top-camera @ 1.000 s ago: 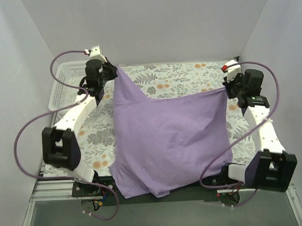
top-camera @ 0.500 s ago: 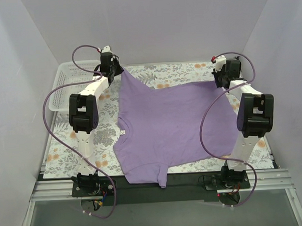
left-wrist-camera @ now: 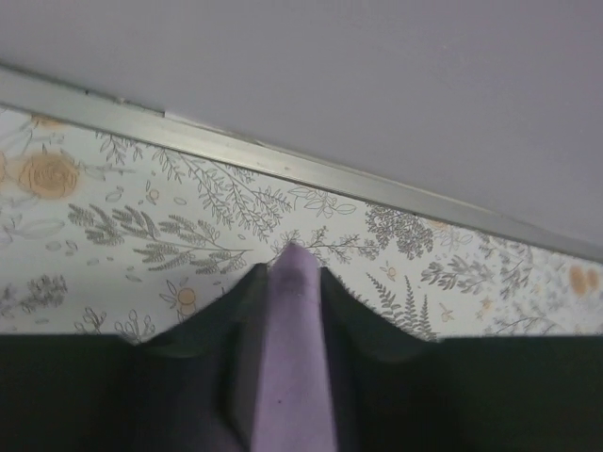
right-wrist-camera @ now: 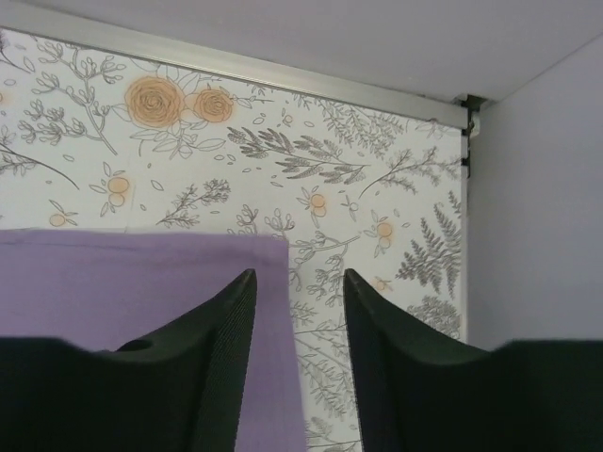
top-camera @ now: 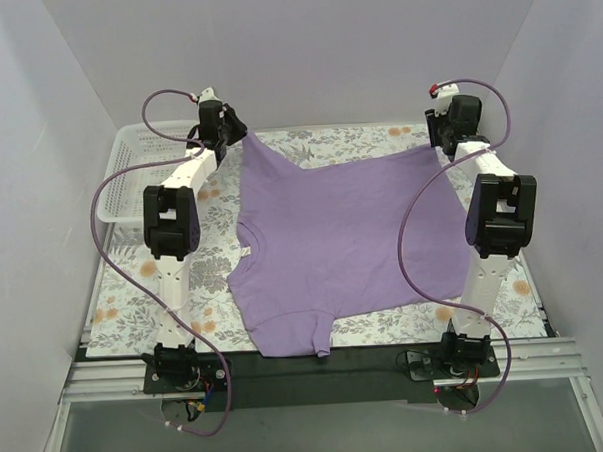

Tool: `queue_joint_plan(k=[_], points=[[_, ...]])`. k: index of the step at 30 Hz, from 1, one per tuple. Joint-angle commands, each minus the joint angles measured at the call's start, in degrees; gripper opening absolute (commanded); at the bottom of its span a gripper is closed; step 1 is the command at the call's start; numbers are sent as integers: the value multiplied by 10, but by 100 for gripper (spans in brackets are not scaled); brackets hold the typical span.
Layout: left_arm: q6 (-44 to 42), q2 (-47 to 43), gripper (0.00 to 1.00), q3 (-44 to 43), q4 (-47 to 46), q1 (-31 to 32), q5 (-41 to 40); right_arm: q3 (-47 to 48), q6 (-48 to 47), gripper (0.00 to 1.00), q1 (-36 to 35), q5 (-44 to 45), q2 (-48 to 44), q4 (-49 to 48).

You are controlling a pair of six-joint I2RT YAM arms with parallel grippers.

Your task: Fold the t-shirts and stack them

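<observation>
Now your left fingers [left-wrist-camera: 193, 377] part around the far-left corner of the purple t-shirt [top-camera: 342, 244], letting it go. Your right fingers [right-wrist-camera: 203, 367] stand apart over the far-right corner, which lies flat. The rest lies spread across the middle.

Left arm [top-camera: 170, 220]: stretched forward.
Left gripper [left-wrist-camera: 294, 262]: fingers slightly apart, releasing t-shirt [left-wrist-camera: 292, 377] corner.
Right arm [top-camera: 497, 213]: stretched forward.
Right gripper [right-wrist-camera: 298, 281]: fingers apart.
</observation>
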State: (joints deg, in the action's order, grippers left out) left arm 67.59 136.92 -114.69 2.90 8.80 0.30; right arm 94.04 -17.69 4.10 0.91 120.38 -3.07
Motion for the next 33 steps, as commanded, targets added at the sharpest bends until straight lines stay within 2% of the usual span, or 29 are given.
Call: queue_joint_plan(k=[1,2,3,4,7,8,9,10,11,12,13,14,17,20,22,24,28,29,30,33], points=[[22,-17,40,-45,-17,-6,36,19,13,66,-3,-1,-15,0],[22,-24,46,-48,-13,-6,37,10,10,71,-3,-5,-37,5],[15,-33,48,-51,-4,-6,41,-17,-3,76,-3,-30,-51,10],[11,-57,49,-52,5,-6,46,-32,-11,86,-2,-41,-67,16],[-4,-124,49,-32,45,-6,82,-110,-58,96,0,-138,-144,66],[-6,-147,49,-15,66,-6,101,-126,-79,96,1,-177,-181,117],[-10,-173,49,29,76,-6,121,-143,-133,96,2,-260,-200,151],[-9,-202,50,67,84,-6,137,-183,-163,96,2,-292,-218,187],[-8,-267,51,107,91,-6,177,-205,-192,96,3,-317,-259,249],[-7,-306,51,152,92,-6,191,-232,-261,96,3,-358,-281,283],[4,-387,53,260,92,-6,204,-271,-307,95,4,-371,-301,324],[10,-429,55,310,92,-6,226,-298,-340,95,6,-371,-346,375],[39,-598,65,518,103,-4,252,-387,-426,96,31,-333,-436,423],[92,-768,66,660,181,3,273,-435,-472,95,91,-276,-491,467],[132,-842,66,748,260,9,283,-466,-479,95,133,-248,-517,488],[146,-896,65,784,313,11,276,-496,-480,94,173,-234,-523,488],[159,-921,64,813,387,14,219,-503,-469,91,241,-257,-498,489],[158,-908,61,815,398,14,188,-503,-459,90,246,-260,-488,487],[161,-893,50,816,403,13,161,-500,-455,89,249,-267,-477,485],[174,-866,47,814,412,17,152,-490,-431,88,257,-289,-458,483]])
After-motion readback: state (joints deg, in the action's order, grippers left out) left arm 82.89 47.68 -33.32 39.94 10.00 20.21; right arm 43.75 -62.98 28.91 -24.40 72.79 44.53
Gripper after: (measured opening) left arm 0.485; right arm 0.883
